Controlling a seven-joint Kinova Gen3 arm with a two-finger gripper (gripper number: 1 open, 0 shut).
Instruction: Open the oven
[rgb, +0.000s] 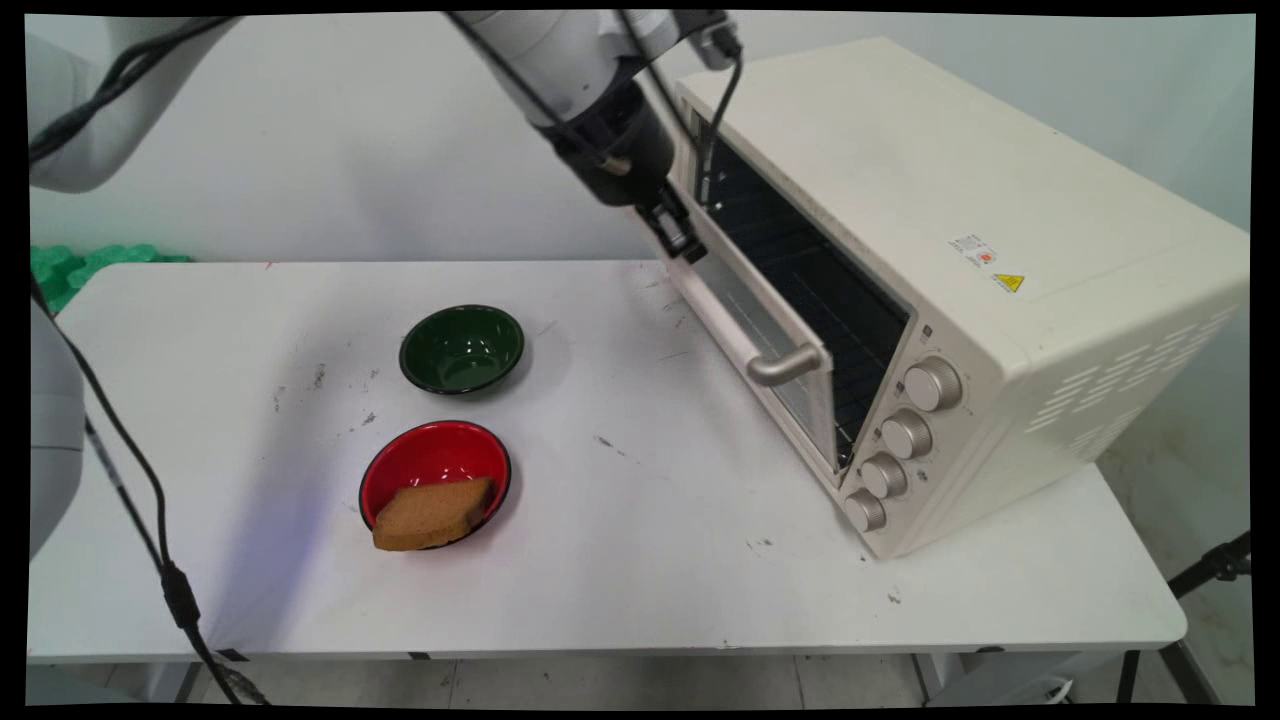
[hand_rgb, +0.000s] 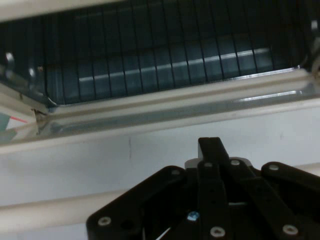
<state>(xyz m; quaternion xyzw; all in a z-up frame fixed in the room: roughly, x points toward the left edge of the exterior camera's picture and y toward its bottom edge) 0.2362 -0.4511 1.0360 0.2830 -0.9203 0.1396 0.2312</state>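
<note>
The toaster oven (rgb: 960, 270) stands on the right part of the white table (rgb: 640, 560), its door (rgb: 755, 330) partly open and tilted outward, silver handle (rgb: 785, 365) at the near end. The black gripper (rgb: 678, 235) is at the door's upper far edge; in the hand view its fingers (hand_rgb: 210, 150) appear pressed together, holding nothing, just in front of the door's cream rim with the wire rack (hand_rgb: 165, 60) beyond. Well to the left sit a green bowl (rgb: 462, 349) and, nearer, a red bowl (rgb: 435, 480) holding a slice of brown bread (rgb: 432, 515).
</note>
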